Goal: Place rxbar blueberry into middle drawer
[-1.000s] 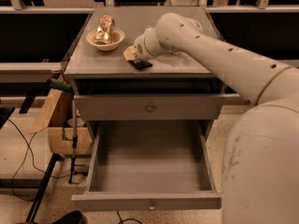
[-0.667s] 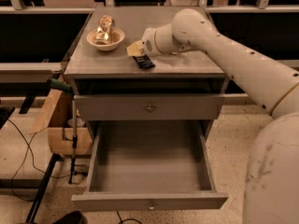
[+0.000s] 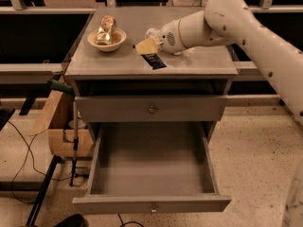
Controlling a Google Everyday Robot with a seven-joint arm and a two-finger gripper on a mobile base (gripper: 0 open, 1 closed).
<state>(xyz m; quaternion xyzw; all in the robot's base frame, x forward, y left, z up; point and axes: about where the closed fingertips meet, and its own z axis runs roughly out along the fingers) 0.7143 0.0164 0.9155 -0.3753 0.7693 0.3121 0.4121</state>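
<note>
- My arm stretches from the right edge of the view, running up and to the left to a rounded elbow near the top.
- From that elbow my forearm slopes down and to the left.
- My wrist is a pale drum with a patch of small holes on its face, and it points left.
- My gripper is the leftmost tip of the arm. It sits low over the cabinet top, near its middle, and seems tipped slightly downward, though the angle is poor.
- A sliver of my pale body shows at the lower right edge.
</note>
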